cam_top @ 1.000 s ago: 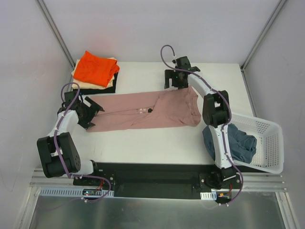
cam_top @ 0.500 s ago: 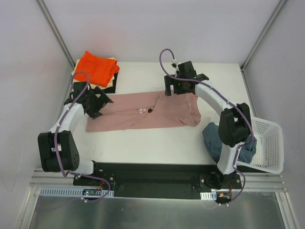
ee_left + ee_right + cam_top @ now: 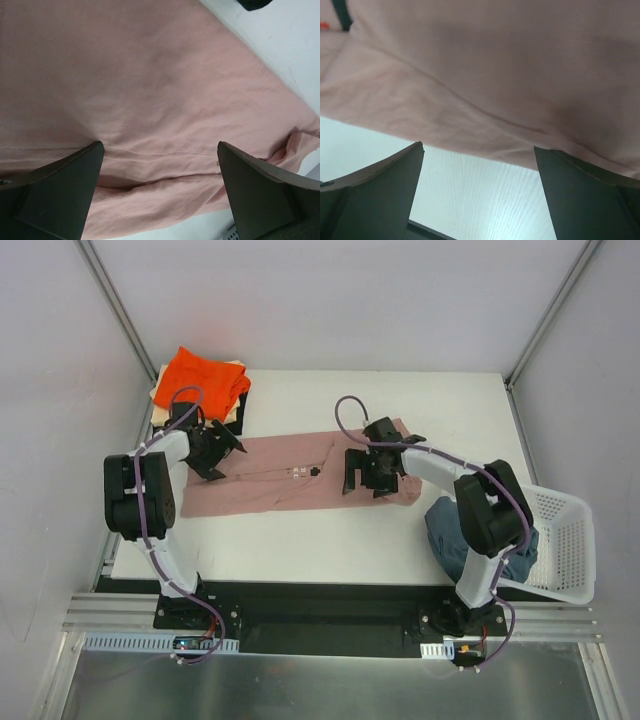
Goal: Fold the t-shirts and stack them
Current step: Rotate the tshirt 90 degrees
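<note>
The dusty pink t-shirt (image 3: 280, 480) lies flat and lengthwise across the middle of the table, its small print (image 3: 305, 472) facing up. My left gripper (image 3: 214, 452) is open and empty, low over the shirt's left end. In the left wrist view the pink cloth (image 3: 150, 90) fills the space between the spread fingers (image 3: 60, 195). My right gripper (image 3: 360, 472) is open and empty over the shirt's right part. The right wrist view shows the shirt's near hem (image 3: 485, 75) and bare table (image 3: 480, 200) between its fingers (image 3: 585, 200).
A folded stack, orange t-shirt (image 3: 203, 382) over cream and black ones, sits at the far left corner next to my left gripper. A white mesh basket (image 3: 565, 540) at the right edge holds a slate blue t-shirt (image 3: 485, 540) that hangs over its rim.
My left gripper has moved toward the far side and right, onto the shirt's left end. My right gripper has come from beyond the shirt's far edge toward me, over its right part.
</note>
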Controlling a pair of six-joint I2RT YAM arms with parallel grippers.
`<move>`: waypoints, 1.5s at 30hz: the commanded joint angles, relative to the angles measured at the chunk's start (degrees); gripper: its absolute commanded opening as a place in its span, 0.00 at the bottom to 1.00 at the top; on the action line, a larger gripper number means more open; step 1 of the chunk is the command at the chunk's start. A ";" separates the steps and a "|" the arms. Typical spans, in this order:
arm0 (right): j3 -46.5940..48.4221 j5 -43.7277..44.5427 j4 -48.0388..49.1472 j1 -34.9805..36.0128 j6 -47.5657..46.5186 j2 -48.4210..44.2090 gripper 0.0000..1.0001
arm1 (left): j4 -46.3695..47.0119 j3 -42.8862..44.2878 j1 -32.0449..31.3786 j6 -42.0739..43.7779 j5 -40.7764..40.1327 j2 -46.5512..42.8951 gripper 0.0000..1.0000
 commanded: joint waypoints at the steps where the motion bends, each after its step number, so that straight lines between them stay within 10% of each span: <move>1: 3.22 -3.14 0.68 -4.59 2.53 3.94 0.97 | -1.07 -4.37 -0.71 1.18 -1.05 -1.95 0.99; 26: 63.16 -12.01 -21.23 -13.91 -3.02 43.05 0.97 | 13.33 -36.01 -31.19 -20.59 1.41 -23.23 0.99; 45: 66.17 -12.98 -4.33 -15.23 2.36 41.40 0.97 | 25.75 -20.46 -55.02 -27.04 1.76 -8.28 0.99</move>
